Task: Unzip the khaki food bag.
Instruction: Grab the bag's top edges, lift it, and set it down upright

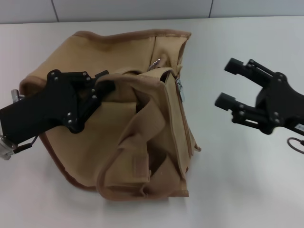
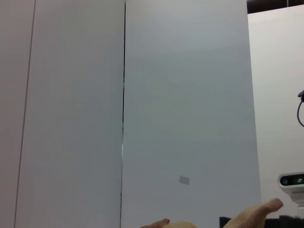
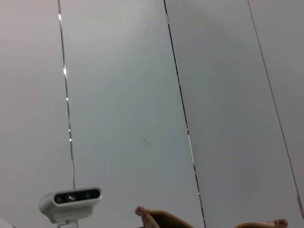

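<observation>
White table (image 1: 247, 180); bag (image 1: 142, 156) centre-left. Left gripper (image 1: 105, 87) on its top edge, apparently pinching fabric, though contact is hard to see. Right gripper (image 1: 228, 83) beside bag, fingers apart.

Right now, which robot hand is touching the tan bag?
The left gripper. It rests on the khaki food bag by a handle; the right gripper hangs open beside it, apart.

The light is bright and even, from above. The bench (image 1: 247, 190) is almost washed out, and the bag (image 1: 142, 137) throws only a soft, short shadow. Both wrist views are pale, with mild blur.
</observation>
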`<move>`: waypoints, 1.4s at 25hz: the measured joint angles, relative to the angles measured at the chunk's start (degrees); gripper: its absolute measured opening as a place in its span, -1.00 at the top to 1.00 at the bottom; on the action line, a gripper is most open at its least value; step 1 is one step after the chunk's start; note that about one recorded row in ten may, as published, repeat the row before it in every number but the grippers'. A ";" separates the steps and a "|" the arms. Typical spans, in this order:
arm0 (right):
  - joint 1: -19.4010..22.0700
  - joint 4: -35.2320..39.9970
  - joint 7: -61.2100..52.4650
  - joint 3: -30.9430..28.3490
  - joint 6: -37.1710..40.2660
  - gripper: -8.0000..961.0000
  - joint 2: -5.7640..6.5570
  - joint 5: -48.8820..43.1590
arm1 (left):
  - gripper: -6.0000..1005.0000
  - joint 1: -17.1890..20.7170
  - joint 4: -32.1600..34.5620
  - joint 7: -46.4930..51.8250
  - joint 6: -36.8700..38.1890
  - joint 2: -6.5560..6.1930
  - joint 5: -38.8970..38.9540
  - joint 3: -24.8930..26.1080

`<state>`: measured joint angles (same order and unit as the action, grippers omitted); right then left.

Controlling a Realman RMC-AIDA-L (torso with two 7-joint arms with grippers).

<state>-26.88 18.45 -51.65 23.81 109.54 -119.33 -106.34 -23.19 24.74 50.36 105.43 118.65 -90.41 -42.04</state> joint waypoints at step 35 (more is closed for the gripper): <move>-6.42 -7.75 3.21 8.94 -10.54 0.73 -0.28 -0.71 | 0.87 -0.60 -0.84 -0.61 0.91 0.09 0.32 0.03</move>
<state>-33.31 10.70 -48.44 32.75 99.00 -119.62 -107.05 -23.79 23.90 49.76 106.34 118.74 -90.09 -42.01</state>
